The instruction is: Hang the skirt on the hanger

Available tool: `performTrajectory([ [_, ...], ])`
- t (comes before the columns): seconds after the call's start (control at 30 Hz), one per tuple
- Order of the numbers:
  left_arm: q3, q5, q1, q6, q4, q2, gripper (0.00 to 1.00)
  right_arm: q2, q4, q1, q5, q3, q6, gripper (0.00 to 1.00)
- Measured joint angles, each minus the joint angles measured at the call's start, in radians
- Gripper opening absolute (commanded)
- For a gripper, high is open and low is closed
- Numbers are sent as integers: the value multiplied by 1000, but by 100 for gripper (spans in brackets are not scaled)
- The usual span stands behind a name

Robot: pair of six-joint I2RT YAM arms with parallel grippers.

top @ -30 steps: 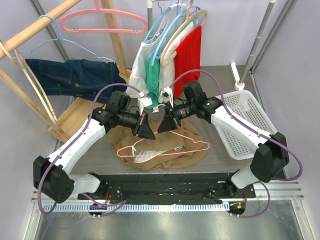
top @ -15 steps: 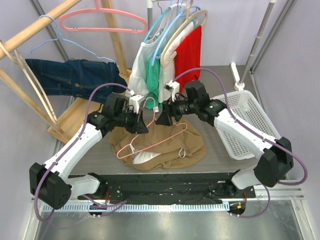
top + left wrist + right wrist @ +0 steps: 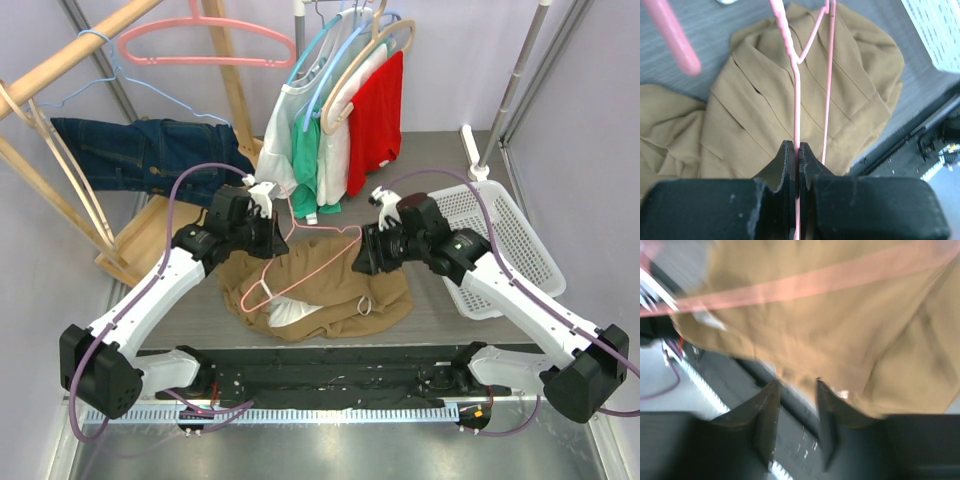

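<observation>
The tan skirt [image 3: 330, 290] lies crumpled on the table between the arms, its white lining showing at the front left. A thin pink wire hanger [image 3: 300, 268] tilts above it, hook end up. My left gripper [image 3: 272, 232] is shut on the hanger's wire near the hook; in the left wrist view the wire [image 3: 796, 100] runs out from between the closed jaws [image 3: 795, 150] over the skirt [image 3: 765, 115]. My right gripper [image 3: 362, 255] hovers over the skirt's right side, open and holding nothing. Its wrist view is blurred, showing the parted jaws [image 3: 796, 387] over tan cloth [image 3: 840, 330] and a pink streak.
A white basket [image 3: 490, 245] stands at the right. Shirts hang on a rack [image 3: 340, 110] behind the skirt. A wooden frame with jeans [image 3: 150, 155] and a pink plastic hanger [image 3: 205, 45] fills the back left. A black rail [image 3: 330, 375] runs along the near edge.
The right gripper let go of the hanger, opened and swung right and down over the skirt. The left gripper kept its hold and moved sideways and a little down, the hanger tilting.
</observation>
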Motion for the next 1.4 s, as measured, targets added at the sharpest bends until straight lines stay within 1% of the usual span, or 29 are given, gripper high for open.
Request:
performTrajectory([
  [0.03,0,-10,0,-4,6,1,0,-3,-29,3,0,-24,10,14],
  [0.13,1,-56,0,-9,33,15,0,-11,-90,32,-11,-88,39,1],
  [0.27,33,-98,1,-8,40,81,0,-11,-116,99,-21,-135,64,1],
  [0.4,81,-107,1,-8,51,135,0,9,-92,154,-6,-196,92,1],
  [0.5,89,-108,1,-8,55,138,0,47,-63,166,10,-227,111,1],
  [0.63,89,-108,1,-8,61,137,0,138,5,168,53,-229,117,1],
  [0.8,89,-97,1,-9,61,124,0,224,81,169,171,-224,116,11],
  [0.97,89,-91,1,-11,59,75,0,307,122,161,305,-166,103,13],
  [1.13,81,-91,1,-11,55,13,0,327,161,100,380,-105,82,19],
  [1.17,76,-91,1,-12,55,2,0,333,166,85,386,-87,77,24],
  [1.23,64,-92,1,-13,51,-15,0,354,178,64,398,-50,63,29],
  [1.27,60,-92,1,-14,51,-19,0,369,185,53,401,-32,56,34],
  [1.37,42,-93,1,-23,51,-27,0,411,203,27,398,6,39,40],
  [1.4,35,-93,1,-27,51,-29,0,426,211,19,392,15,34,41],
])
